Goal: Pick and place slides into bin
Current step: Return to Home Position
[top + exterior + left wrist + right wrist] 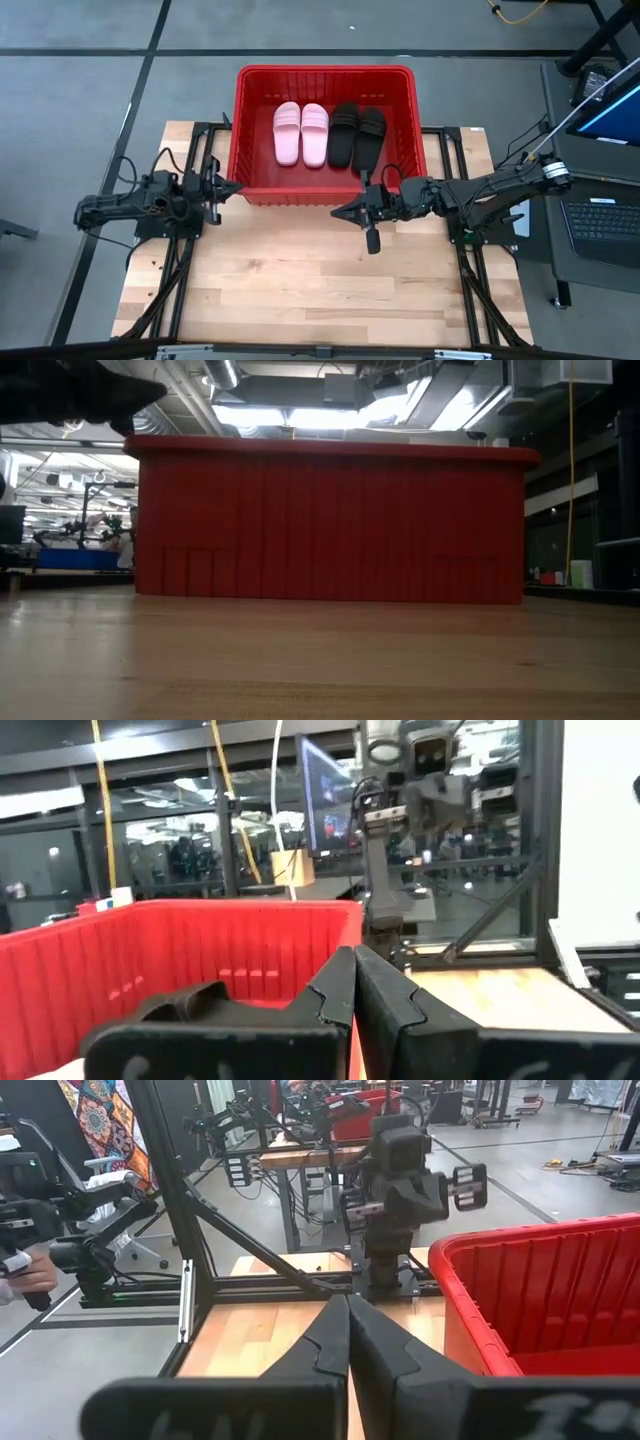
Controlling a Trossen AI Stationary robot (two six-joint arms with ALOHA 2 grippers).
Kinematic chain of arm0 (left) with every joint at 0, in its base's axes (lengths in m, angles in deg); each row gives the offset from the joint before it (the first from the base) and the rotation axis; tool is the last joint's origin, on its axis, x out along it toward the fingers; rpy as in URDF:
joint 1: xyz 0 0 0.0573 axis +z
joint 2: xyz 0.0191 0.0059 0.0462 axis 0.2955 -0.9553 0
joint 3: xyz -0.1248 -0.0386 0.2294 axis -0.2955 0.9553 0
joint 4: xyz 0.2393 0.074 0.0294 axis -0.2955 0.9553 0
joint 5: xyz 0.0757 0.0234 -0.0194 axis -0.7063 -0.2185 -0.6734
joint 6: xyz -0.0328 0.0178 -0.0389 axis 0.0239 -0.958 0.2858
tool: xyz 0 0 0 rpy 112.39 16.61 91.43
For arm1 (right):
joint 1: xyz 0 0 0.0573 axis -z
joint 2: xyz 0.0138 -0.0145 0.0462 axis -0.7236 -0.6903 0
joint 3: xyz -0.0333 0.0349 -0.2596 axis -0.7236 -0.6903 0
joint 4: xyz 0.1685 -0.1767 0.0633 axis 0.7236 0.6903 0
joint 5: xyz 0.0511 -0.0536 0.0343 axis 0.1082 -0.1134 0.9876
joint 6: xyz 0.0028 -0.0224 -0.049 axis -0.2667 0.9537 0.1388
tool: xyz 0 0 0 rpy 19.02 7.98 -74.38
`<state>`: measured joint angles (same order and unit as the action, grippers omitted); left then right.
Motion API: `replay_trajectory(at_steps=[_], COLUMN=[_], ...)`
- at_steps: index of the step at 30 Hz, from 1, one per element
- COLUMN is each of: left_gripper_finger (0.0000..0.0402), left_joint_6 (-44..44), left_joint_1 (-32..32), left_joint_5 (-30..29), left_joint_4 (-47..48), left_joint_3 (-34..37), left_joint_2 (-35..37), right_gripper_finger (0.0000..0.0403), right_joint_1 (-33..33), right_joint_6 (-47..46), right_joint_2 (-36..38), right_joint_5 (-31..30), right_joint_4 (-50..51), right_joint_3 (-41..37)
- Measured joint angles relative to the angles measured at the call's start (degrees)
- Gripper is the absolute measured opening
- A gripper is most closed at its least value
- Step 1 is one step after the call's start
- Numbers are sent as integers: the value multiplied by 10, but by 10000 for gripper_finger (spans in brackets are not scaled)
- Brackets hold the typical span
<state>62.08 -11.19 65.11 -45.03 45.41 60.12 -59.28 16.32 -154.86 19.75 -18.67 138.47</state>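
Nothing left to pick: the step in hand is the return home.
The pink slides [301, 133] and black slides [358, 136] lie abreast inside the red bin [325, 71]. My left gripper [236, 188] and right gripper [338, 212] hover empty, fingers together, just outside its near wall. I judge that only folding both arms back remains.

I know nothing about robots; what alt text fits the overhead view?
A red bin on a wooden table holds two pink slides and two black slides, side by side. The left tool and right tool, both shut and empty, are just outside its near wall.
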Motion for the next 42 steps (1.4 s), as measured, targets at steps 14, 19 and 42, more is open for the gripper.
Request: replay_trajectory(at_steps=[14, 19, 42], left_gripper_finger=[2, 2, 6], left_joint_6=[4, 13, 12], left_joint_1=[0, 0, 0], left_joint_5=[-10, -18, -140], left_joint_4=[-102, -102, -109], left_joint_3=[74, 74, 74], left_joint_2=[1, 1, 1], right_gripper_finger=[10, 10, 7], right_joint_1=[0, 0, 17], right_joint_6=[-3, -4, 87], right_joint_2=[0, 0, 127], right_joint_5=[0, 0, 7], right_joint_4=[0, 0, 110], right_joint_3=[0, 0, 0])
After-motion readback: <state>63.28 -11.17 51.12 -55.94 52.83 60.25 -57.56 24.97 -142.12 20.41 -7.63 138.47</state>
